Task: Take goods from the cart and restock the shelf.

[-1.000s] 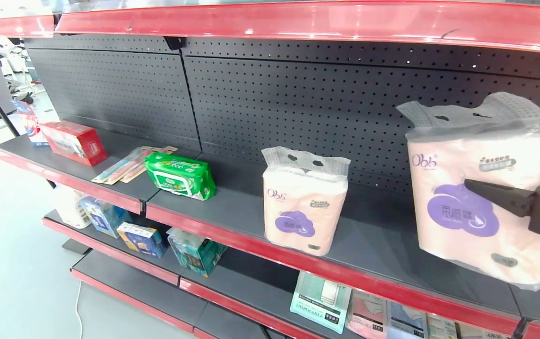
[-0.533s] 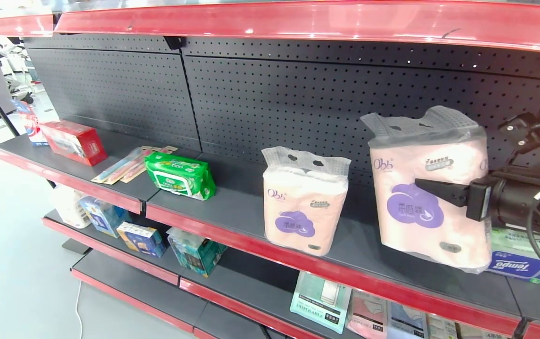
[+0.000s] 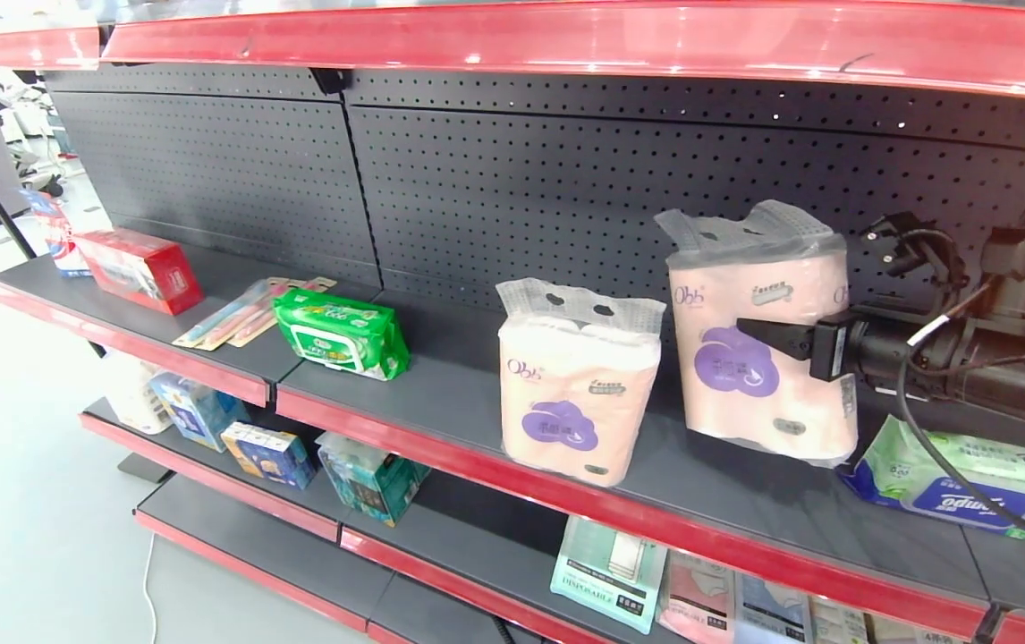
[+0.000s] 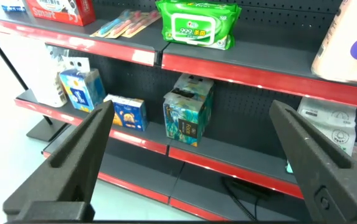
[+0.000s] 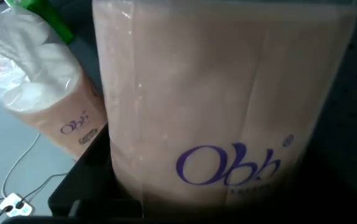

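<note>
Pink toilet-roll pack in clear plastic wrap [image 3: 763, 394], purple logo, sits upright over the dark red-edged shelf [image 3: 727, 496], near a matching pack [image 3: 577, 394]. Black right gripper [image 3: 758, 331] is clamped on it. Far finger's hidden, and whether it touches the shelf is unclear. It's moved left and deeper since a second ago. Left gripper [image 4: 190, 165] gapes wide.

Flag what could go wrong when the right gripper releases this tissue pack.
The held tissue pack hangs slightly tilted in the right gripper. Released so, it might tip toward the front edge of the shelf. Its lower corner sits close to the wipes pack and could land on it unevenly. Any drift left could bump the shelved tissue pack.
</note>
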Controlling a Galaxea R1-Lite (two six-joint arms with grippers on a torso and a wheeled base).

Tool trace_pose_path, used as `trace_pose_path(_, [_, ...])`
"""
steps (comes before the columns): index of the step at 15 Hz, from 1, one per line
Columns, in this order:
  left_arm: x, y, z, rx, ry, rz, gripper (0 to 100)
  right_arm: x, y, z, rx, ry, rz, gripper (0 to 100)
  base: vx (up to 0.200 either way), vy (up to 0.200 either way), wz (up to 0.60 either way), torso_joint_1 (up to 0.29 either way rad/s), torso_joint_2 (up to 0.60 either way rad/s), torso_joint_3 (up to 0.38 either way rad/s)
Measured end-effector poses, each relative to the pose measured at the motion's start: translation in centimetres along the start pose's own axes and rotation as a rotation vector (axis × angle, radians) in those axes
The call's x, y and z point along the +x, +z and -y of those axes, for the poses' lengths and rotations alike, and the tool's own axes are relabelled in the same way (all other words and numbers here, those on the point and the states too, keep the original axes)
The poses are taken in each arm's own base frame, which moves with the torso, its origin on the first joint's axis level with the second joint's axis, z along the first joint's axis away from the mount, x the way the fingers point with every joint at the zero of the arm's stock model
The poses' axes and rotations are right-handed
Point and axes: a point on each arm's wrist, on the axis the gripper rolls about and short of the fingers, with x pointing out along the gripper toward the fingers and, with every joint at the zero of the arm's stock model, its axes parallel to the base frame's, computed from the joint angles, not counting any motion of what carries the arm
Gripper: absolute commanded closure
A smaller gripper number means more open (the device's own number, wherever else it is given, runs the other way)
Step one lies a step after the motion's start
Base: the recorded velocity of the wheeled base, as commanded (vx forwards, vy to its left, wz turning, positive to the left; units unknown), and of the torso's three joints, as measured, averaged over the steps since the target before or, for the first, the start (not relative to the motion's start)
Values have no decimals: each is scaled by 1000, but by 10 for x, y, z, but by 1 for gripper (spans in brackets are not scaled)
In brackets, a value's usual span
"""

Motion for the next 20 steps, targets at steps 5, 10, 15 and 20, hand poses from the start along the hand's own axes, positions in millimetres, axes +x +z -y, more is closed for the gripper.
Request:
trace_pose_path(5, [0,0,0,0,0,0,0,33,4,14,-8,50,22,100,0,0,0,0,0,0])
trace_pose_path(10, [0,0,0,0,0,0,0,62,7,31,-49,163,54,100,0,0,0,0,0,0])
trace_pose_path(15, [0,0,0,0,0,0,0,91,5,39,-72,269,77,100,0,0,0,0,0,0])
trace_pose_path(20, [0,0,0,0,0,0,0,117,-2,44,-114,361,92,100,0,0,0,0,0,0])
